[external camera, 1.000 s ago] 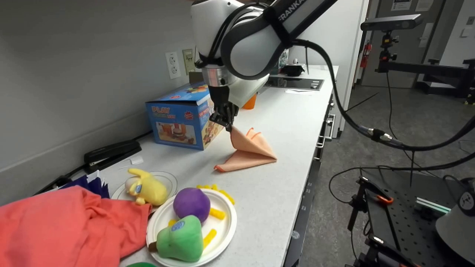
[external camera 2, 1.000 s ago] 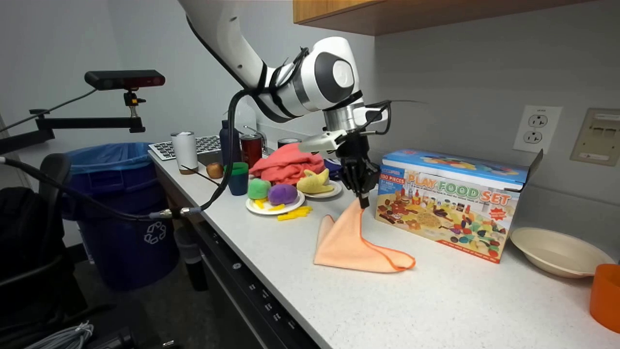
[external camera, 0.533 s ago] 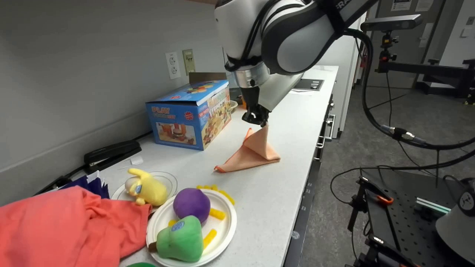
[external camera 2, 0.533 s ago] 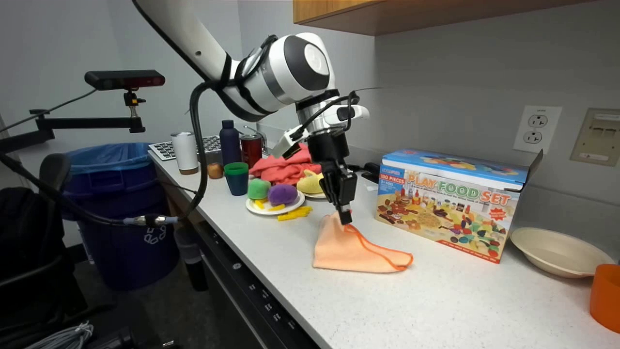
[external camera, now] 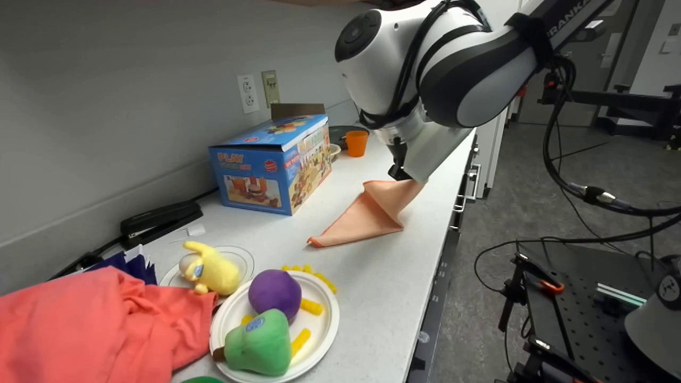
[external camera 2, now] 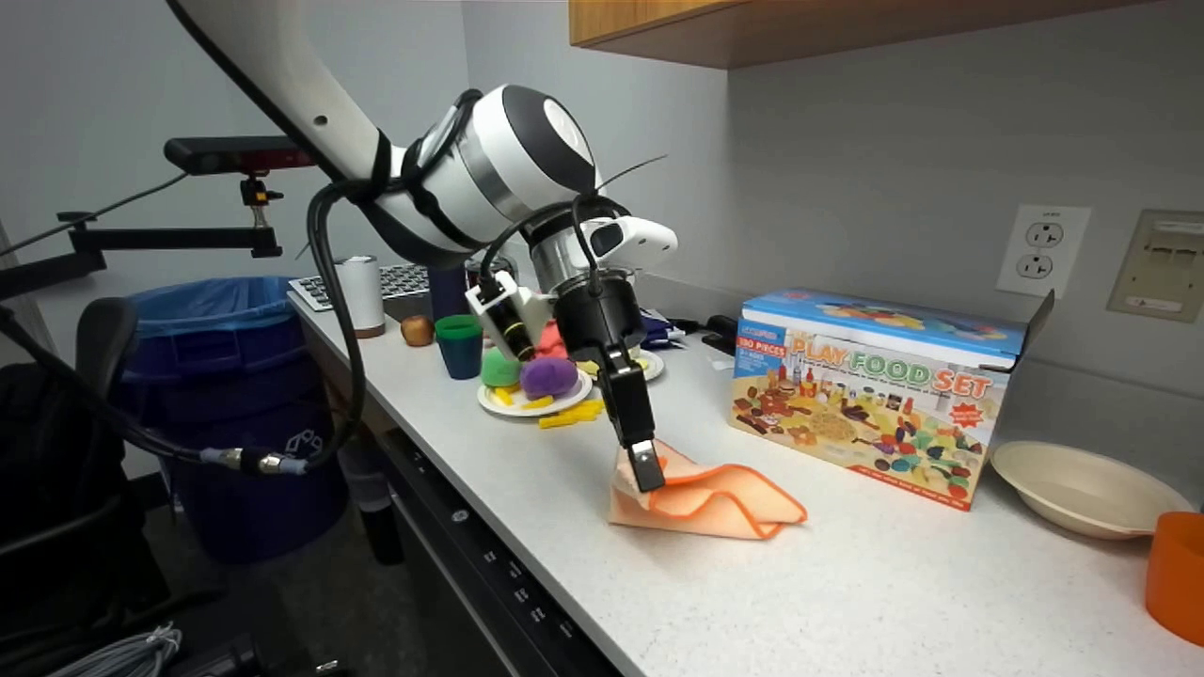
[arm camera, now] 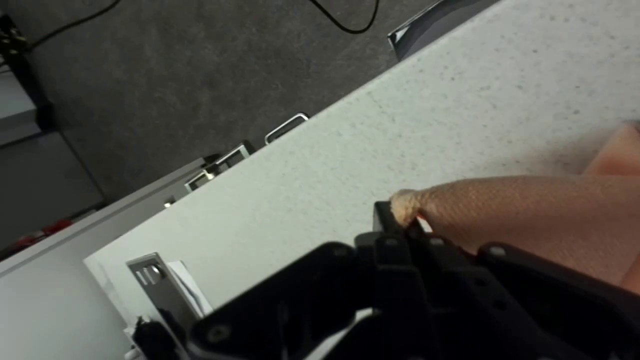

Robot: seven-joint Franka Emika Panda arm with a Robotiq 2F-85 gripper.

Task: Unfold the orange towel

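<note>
The tool (arm camera: 402,220) pinches a flap (external camera: 398,198) of the orange towel (external camera: 364,219) on the counter (external camera: 367,282), near the middle of the frame in an exterior view. The unfolding seems about half done; next, pull the flap over and lay it flat. A moment ago, both were further left there.

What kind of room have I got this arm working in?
Likely a kitchenette, perhaps in an office or lab: there's a wood-toned cupboard above the counter, an appliance-style control strip under the counter's edge, and a blue recycling bin.
</note>
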